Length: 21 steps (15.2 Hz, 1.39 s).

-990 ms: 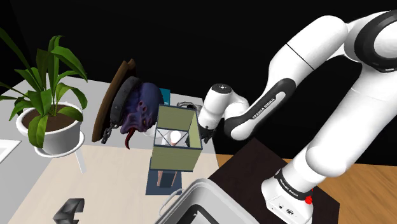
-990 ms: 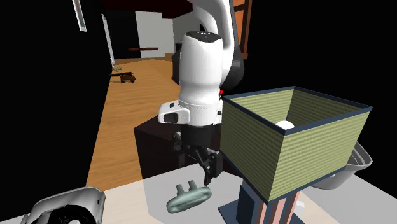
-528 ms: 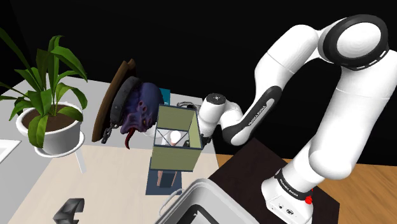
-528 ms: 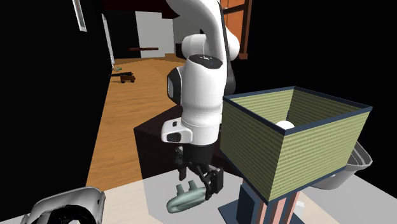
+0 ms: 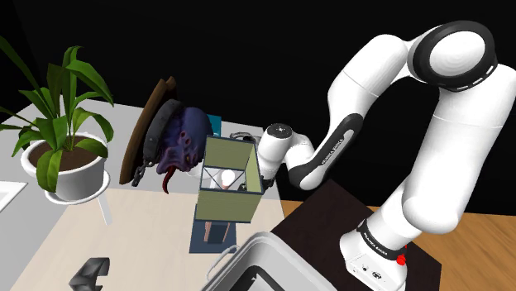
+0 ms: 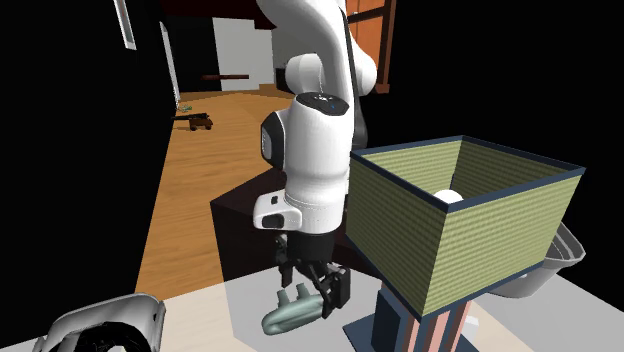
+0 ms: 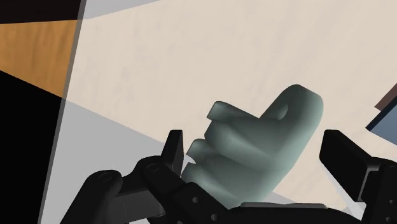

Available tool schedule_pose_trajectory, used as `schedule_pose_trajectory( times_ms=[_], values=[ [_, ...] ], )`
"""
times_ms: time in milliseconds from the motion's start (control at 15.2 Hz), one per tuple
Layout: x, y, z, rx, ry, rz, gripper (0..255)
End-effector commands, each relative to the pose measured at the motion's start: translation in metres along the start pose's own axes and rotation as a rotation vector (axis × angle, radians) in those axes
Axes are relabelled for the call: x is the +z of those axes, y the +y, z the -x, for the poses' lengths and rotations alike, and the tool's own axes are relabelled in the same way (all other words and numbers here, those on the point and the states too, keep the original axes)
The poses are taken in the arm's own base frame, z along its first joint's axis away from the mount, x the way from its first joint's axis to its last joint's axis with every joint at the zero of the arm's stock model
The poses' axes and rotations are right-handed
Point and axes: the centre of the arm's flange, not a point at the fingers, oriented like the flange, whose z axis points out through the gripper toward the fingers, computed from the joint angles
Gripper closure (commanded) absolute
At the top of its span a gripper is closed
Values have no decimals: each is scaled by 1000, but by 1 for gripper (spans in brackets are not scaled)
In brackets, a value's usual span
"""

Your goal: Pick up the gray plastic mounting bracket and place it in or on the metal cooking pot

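The claw (image 6: 318, 295) is set low over the bracket (image 7: 267, 149) with its black fingers (image 7: 174, 147) released, one on either side. One finger is at the bracket's edge, and bare tabletop (image 7: 191, 70) is seen between the other and the piece. The bracket is grey-green, smooth and rounded, with lobed bumps at one end. It is laid flat just beside the square green shade (image 6: 440, 225), on the side towards the stand (image 6: 245, 215). Little room is left between the white wrist and the shade's navy rim. Away from the shade the tabletop's edge runs near, with wooden floor (image 6: 190, 170) beyond. The grey pot (image 5: 277, 244) is seen in front of the shade, close by. Lettering on the forearm cannot be read.
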Motion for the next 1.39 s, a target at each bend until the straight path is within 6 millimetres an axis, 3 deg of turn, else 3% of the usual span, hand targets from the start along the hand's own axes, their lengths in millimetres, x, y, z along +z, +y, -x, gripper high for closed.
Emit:
schedule_pose_trajectory(
  times_ms=[0,66,660,1320],
  values=[
    [0,0,0,0,0,0,0],
    [0,0,0,0,0,0,255],
    [0,0,0,0,0,0,255],
    [-53,3,-3,0,0,0,255]
  ],
)
